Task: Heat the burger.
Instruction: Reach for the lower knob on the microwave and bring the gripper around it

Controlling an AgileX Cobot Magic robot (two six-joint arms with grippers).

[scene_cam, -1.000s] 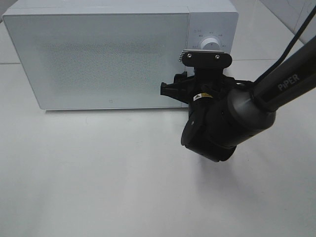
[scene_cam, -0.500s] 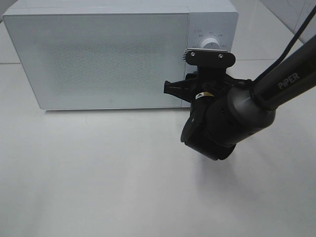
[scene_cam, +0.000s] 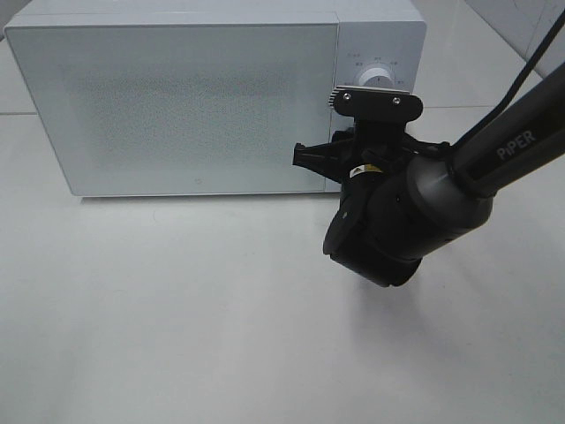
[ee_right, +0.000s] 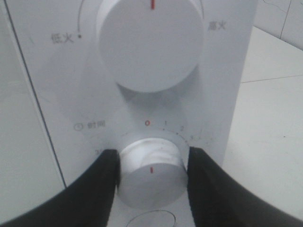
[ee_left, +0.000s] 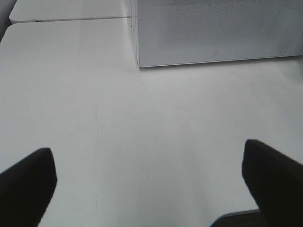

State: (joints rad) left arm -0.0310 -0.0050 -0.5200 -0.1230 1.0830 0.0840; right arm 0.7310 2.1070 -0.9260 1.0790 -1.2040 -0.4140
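Desk [scene_cam: 177, 336], white and broad, carrying one white microwave [scene_cam: 212, 11] at its far side, door [scene_cam: 177, 106] shut flat against the body. Frosted door, nothing readable through it. No burger in any view, so judged to sit inside the oven behind that door, though not confirmable. No plate, bowl or other container showing on the desk. Dark, bulky right arm [scene_cam: 415, 221] reaching to the control panel [scene_cam: 375, 49] at the oven's right end. Well apart from it, left end effector [ee_left: 147, 151] hanging over bare desk near the oven's front, fingers [ee_left: 28, 184] spread wide with nothing between them. On the panel, large round power knob [ee_right: 150, 42] with a red mark, then the smaller timer knob [ee_right: 151, 182], ringed by a scale starting at a red zero and running on through small numerals. Around that smaller dial, right end effector [ee_right: 151, 163] closed on it, one dark pad against each side. Red pointer on the timer knob apparently in line with the zero, so heating judged not yet started. Step in hand: twisting the timer off zero. To do it well, squeeze evenly on both sides, set the wrist axis square on the knob's centre, roll about that axis alone toward the numerals without pushing into the panel, and stop at a short setting before letting go. Likely slip of the pads on smooth plastic if the squeeze is light.
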